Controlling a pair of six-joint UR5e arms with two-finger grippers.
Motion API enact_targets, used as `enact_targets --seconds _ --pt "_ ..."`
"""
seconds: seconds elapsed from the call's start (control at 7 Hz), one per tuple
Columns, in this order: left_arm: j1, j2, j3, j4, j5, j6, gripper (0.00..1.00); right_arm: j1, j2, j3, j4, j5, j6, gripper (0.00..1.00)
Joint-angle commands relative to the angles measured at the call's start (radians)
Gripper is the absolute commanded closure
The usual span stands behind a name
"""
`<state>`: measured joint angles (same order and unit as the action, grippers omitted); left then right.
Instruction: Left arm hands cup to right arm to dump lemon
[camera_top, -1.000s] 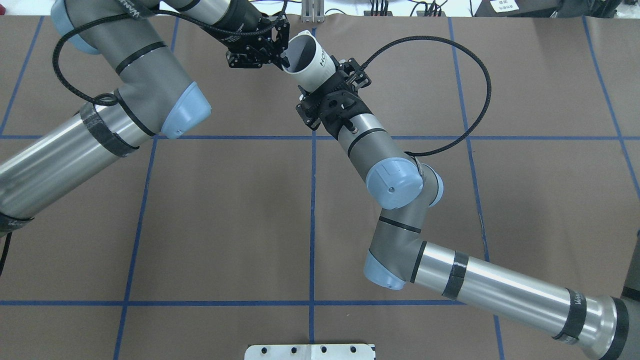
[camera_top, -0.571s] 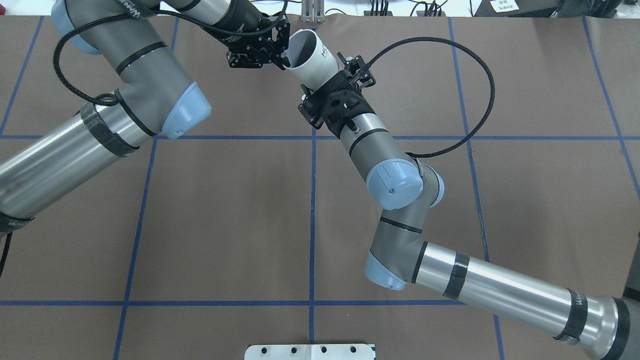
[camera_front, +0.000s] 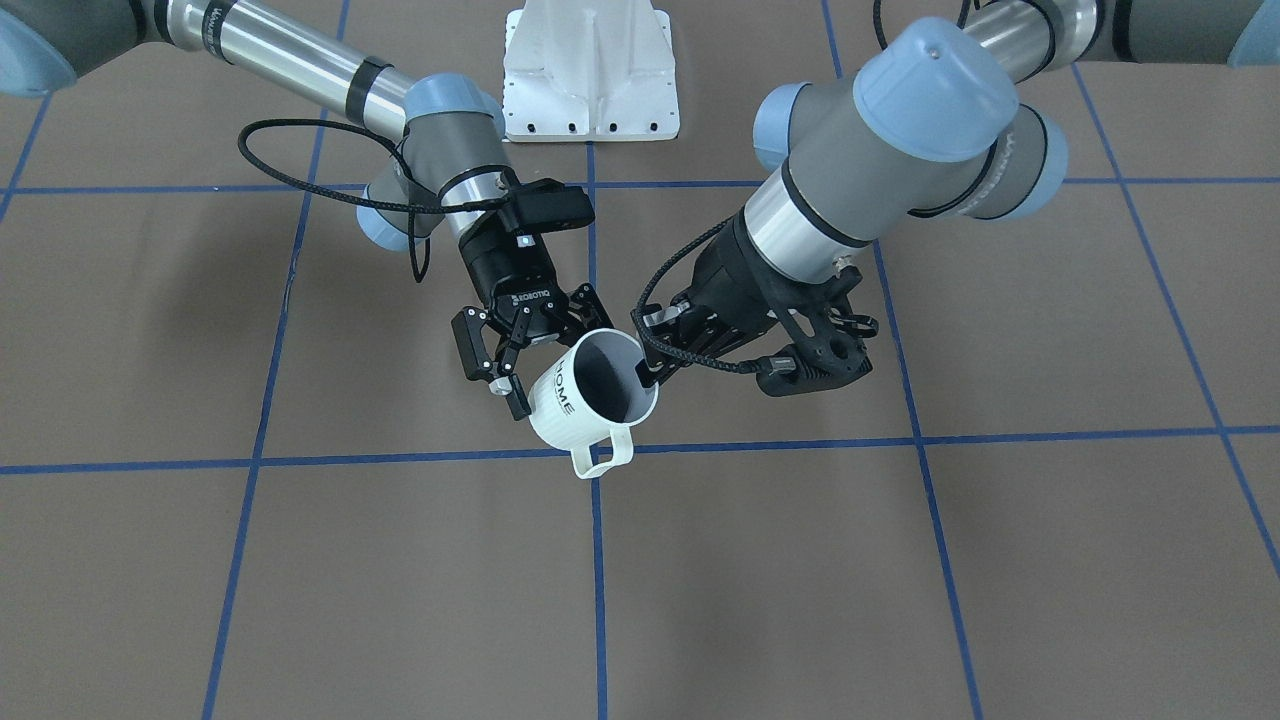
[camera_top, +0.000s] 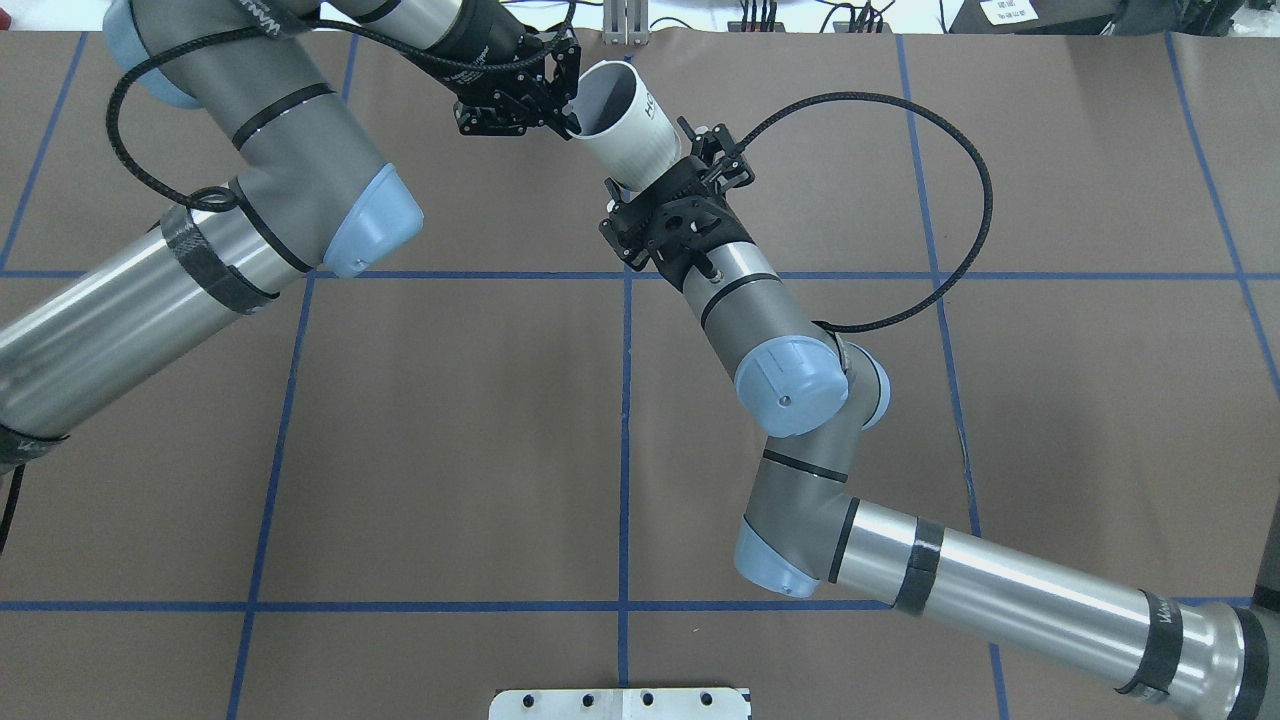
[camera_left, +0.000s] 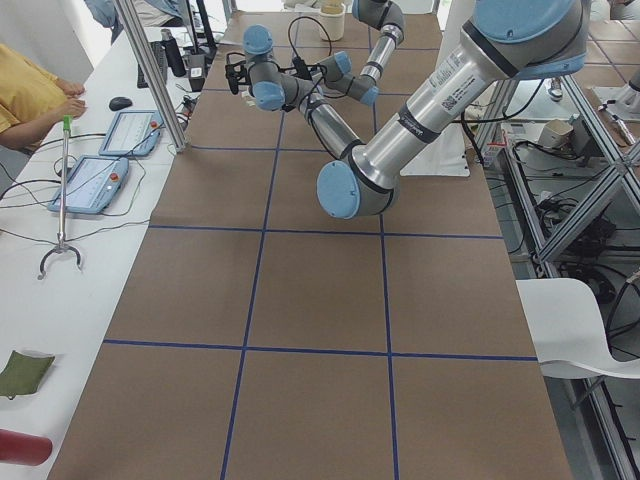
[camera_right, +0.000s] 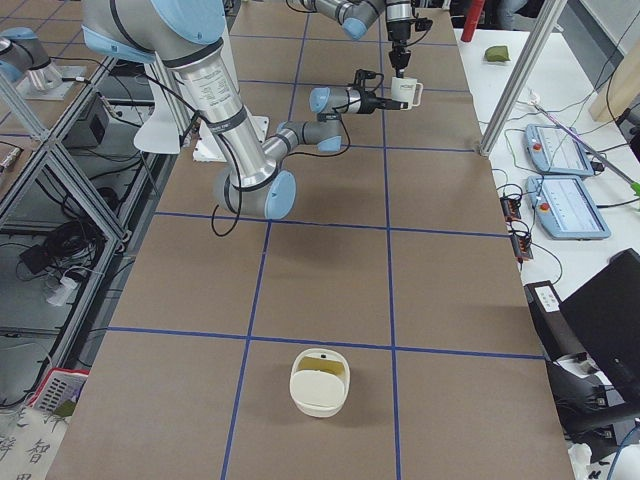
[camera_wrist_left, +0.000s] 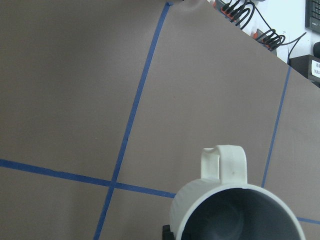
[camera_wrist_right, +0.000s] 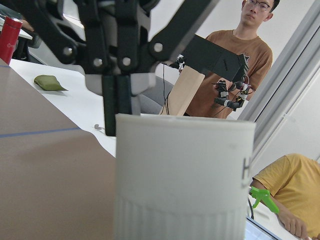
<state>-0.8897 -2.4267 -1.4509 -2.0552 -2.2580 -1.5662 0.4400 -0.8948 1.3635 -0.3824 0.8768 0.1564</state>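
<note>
The white cup with "HOME" on its side hangs tilted above the table, handle towards the table. My left gripper is shut on its rim, one finger inside. In the overhead view the left gripper grips the rim of the cup from the left. My right gripper, lettered ROBOTIQ, is open with a finger on either side of the cup's body; it shows in the overhead view too. The cup fills the right wrist view. In the left wrist view its inside looks dark grey; no lemon shows.
A white container with a yellowish inside stands near the table's right end. A white mounting plate lies at the robot's base. Operators, tablets and a metal post line the far edge.
My right gripper has moved slightly back along the cup's body away from the rim, and its arm has shifted with it. The left gripper and the cup have stayed in place.
</note>
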Motion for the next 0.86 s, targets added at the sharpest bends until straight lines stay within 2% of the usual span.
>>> enact_targets --seconds 0.0,0.29,0.43,0.57,0.71 --pt "0.0 0.0 0.001 0.0 -0.002 0.0 1.0 -0.047 -0.053 0.075 0.0 -0.039 -0.003 0.01" --pt "0.0 0.0 0.001 0.0 0.0 0.002 1.0 -0.105 -0.064 0.098 0.0 -0.114 -0.006 0.01" --pt "0.0 0.001 0.004 0.001 0.0 0.005 1.0 -0.118 -0.099 0.147 0.0 -0.127 -0.008 0.01" --pt "-0.002 0.009 0.004 0.003 0.018 0.026 1.0 -0.122 -0.158 0.236 -0.001 -0.122 -0.014 0.02" --pt "-0.005 0.017 0.004 0.004 0.032 0.029 1.0 -0.129 -0.173 0.27 -0.01 -0.122 -0.023 0.04"
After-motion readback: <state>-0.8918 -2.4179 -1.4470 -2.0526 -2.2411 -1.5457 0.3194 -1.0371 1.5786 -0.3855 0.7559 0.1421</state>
